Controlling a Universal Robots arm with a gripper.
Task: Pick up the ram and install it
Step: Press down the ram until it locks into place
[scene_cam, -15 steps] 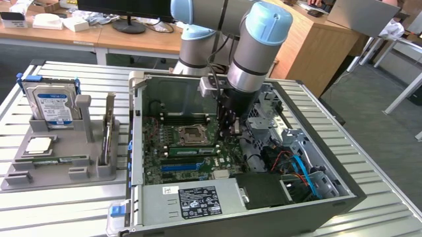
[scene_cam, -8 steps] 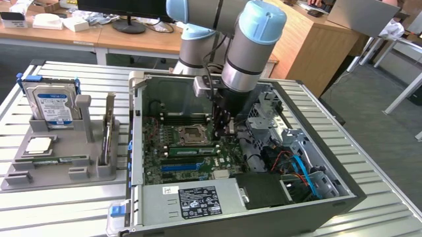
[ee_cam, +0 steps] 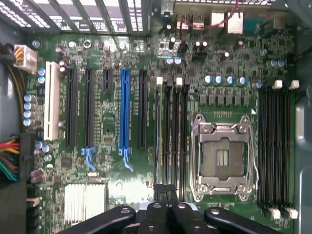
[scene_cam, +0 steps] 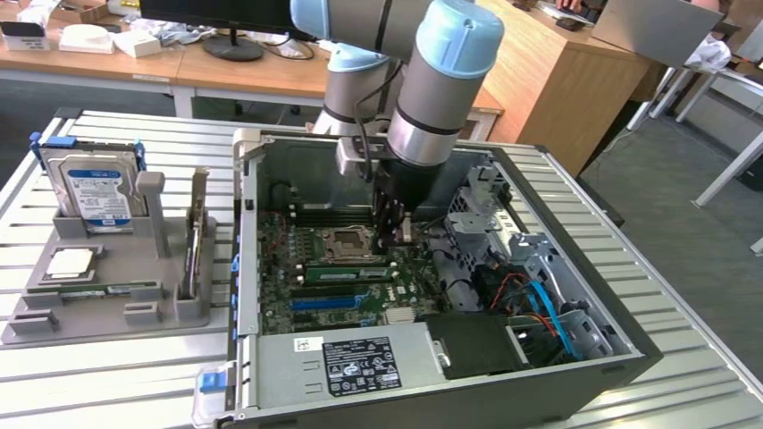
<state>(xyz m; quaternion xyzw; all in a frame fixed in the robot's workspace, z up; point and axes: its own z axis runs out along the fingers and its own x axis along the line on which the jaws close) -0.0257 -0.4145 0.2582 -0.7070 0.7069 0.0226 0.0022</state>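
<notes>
The fingers (ee_cam: 165, 191) are sitting pinched together, gripping nothing, over the ram (ee_cam: 157, 136) standing in its motherboard slot (ee_cam: 167, 136). Press straight down, evenly (tilting risks a half-seated stick).

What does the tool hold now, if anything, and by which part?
Cannot be told. The tool is low over the motherboard, near a ram in its slot.
</notes>
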